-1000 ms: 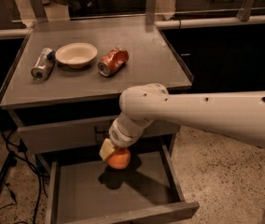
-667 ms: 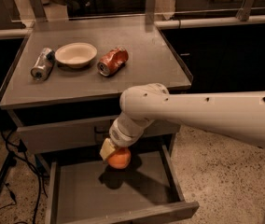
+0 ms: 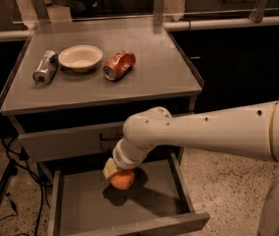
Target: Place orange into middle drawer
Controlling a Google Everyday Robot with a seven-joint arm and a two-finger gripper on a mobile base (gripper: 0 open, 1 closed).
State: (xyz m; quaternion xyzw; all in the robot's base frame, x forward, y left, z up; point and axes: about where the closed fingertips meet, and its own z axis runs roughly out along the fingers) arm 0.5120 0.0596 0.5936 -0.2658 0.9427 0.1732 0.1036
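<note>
orange (image 3: 124,180) inside the open middle drawer (image 3: 159,201), toward the back, left of centre, its shadow on the floor just beneath. gripper (image 3: 117,173) sits on its upper left, fingers clasped round the fruit. cabinet top (image 3: 164,70) above: silver can (image 3: 45,68), white bowl (image 3: 80,58), crushed red can (image 3: 119,65) in a row.

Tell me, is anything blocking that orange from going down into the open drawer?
Nothing visible does. The gripper holds the orange right over the middle drawer, and the drawer floor under it is bare.
</note>
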